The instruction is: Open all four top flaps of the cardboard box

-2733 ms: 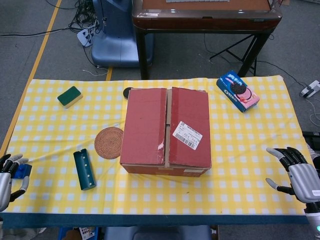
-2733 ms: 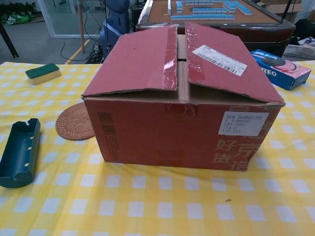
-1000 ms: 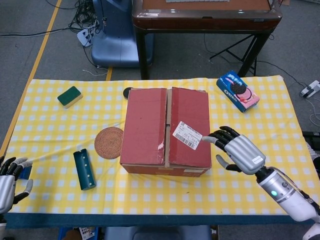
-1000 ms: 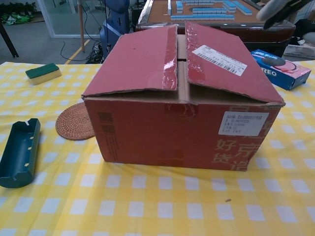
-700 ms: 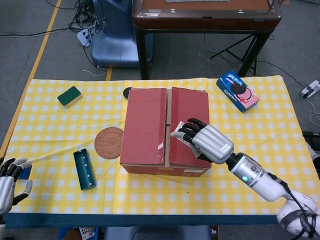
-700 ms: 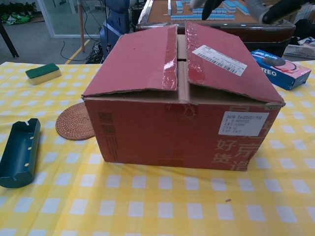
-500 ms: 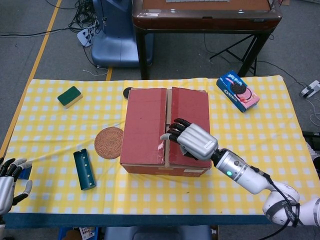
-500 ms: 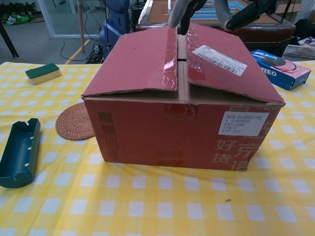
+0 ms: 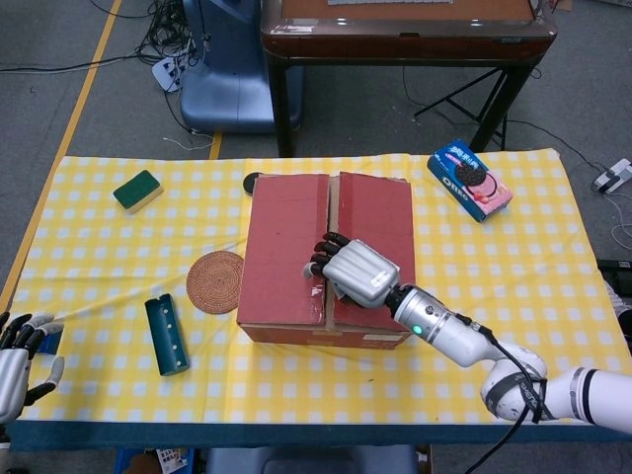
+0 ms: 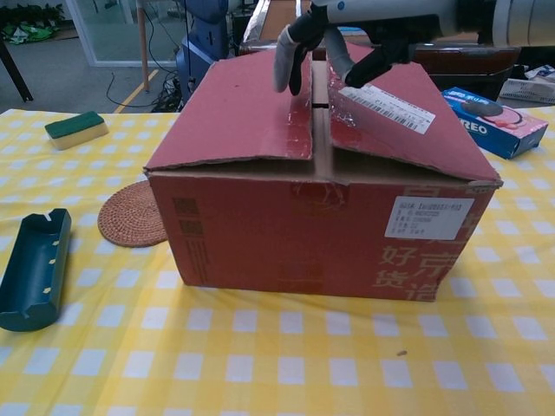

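The cardboard box is seen at the middle of the checked tablecloth, directly beneath the right hand. Its two outer top flaps are shown lowered, with a narrow seam left between them and the inner flaps visible in the gap. The left flap and the right flap both slope slightly down towards the box's sides in the chest view. A white shipping label is fixed to the right flap, partly covered by the hand in the head view.

The right hand is held over the seam near the box's front half, palm down, with its fingers curled and pointed down towards the inner edge of the left flap. Nothing is gripped; whether the fingertips touch the cardboard cannot be told. The left hand is seen at the near left table edge, far from the box, with fingers apart and nothing held.

To the left of the right hand a round woven coaster lies just beside the box, and a dark green tray lies further out. A green sponge is placed well beyond these, towards the far left. A blue biscuit packet is set beyond the right hand, near the far right corner.
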Action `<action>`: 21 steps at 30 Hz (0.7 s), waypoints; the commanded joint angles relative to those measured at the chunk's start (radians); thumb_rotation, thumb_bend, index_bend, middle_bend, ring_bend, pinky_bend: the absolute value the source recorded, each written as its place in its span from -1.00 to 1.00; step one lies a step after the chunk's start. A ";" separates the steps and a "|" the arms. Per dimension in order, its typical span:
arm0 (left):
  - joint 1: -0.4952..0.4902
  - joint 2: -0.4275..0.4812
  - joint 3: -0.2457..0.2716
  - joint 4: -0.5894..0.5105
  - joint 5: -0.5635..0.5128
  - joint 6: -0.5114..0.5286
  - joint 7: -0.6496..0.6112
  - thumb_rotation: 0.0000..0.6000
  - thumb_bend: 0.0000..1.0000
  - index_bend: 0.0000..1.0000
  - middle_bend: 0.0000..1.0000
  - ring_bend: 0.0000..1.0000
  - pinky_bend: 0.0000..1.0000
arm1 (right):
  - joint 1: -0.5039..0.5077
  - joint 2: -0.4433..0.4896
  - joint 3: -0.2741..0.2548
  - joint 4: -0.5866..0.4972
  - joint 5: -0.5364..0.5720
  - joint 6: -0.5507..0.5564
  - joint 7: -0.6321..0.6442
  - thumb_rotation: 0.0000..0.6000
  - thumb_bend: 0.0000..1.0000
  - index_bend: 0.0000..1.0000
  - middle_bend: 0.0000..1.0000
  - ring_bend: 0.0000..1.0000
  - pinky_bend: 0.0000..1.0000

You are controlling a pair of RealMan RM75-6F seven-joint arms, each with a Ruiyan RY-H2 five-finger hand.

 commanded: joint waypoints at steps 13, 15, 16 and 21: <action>-0.006 -0.013 0.001 0.019 0.003 -0.010 -0.014 1.00 -0.14 -0.27 -0.55 -0.74 -1.00 | 0.015 -0.015 -0.043 0.032 0.045 0.026 -0.063 1.00 1.00 -0.32 -0.25 -0.66 -0.76; -0.006 -0.014 -0.001 0.022 0.000 -0.010 -0.016 1.00 -0.14 -0.27 -0.55 -0.74 -1.00 | 0.012 -0.014 -0.049 0.031 0.046 0.031 -0.064 1.00 1.00 -0.32 -0.23 -0.66 -0.76; -0.007 -0.014 -0.001 0.023 0.000 -0.011 -0.017 1.00 -0.14 -0.27 -0.55 -0.74 -1.00 | 0.011 -0.013 -0.052 0.032 0.048 0.031 -0.061 1.00 1.00 -0.32 -0.22 -0.66 -0.76; -0.008 -0.017 0.000 0.025 0.003 -0.012 -0.019 1.00 -0.14 -0.27 -0.55 -0.74 -1.00 | 0.009 -0.013 -0.057 0.043 0.038 0.045 -0.054 1.00 1.00 -0.29 -0.15 -0.66 -0.76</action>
